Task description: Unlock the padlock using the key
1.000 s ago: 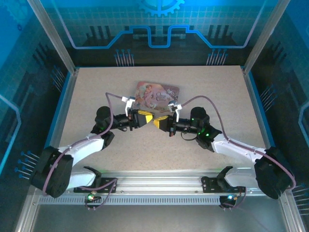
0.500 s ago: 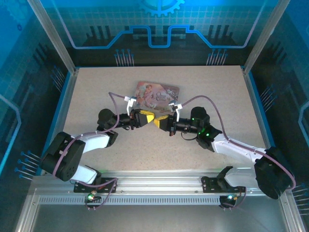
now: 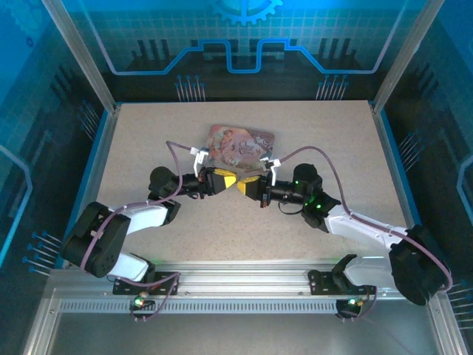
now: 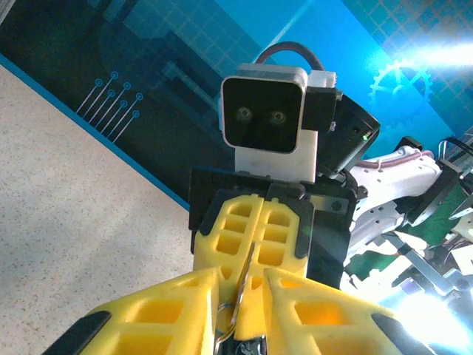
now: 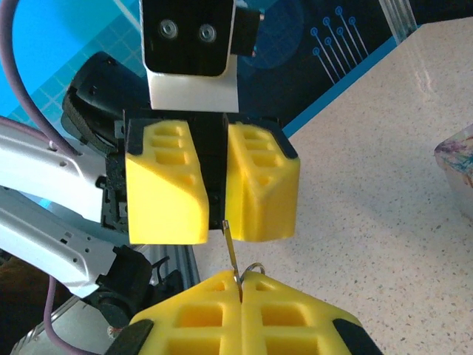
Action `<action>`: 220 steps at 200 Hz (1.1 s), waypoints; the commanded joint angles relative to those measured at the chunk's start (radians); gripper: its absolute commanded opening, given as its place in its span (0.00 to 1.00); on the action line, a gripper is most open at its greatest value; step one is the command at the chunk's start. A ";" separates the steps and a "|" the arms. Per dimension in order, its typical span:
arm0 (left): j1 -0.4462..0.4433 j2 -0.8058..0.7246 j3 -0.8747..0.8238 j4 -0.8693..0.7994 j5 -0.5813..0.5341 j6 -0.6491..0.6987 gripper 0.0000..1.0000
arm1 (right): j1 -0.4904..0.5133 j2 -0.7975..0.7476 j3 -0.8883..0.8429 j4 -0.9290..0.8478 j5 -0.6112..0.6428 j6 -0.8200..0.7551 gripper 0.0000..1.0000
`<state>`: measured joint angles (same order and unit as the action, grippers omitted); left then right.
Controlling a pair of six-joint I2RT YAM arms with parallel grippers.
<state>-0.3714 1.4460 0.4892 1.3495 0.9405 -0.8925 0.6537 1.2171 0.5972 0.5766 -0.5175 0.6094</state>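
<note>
The right gripper (image 5: 240, 279) is pressed together on the key (image 5: 230, 245), whose tip meets the padlock (image 4: 242, 346). The left gripper (image 4: 240, 279) clamps the padlock above the bench (image 5: 369, 148). The robot should line the key up straight, push gently, then twist.

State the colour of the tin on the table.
Pink, with a printed picture; the tin shows best in the top external view.

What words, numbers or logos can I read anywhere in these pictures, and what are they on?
Pink tin: what may be curly lettering within the printed picture, too small and blurred to read.
Back wall: a gear sign and circuit-style lines, with no letters or numbers.
No other readable text.
</note>
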 commanded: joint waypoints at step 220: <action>-0.035 -0.011 0.082 -0.097 0.066 0.084 0.00 | 0.022 0.031 0.077 -0.085 -0.044 -0.078 0.09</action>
<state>-0.3958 1.4605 0.5350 1.2938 0.9638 -0.8577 0.6628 1.2404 0.6350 0.5327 -0.5575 0.5694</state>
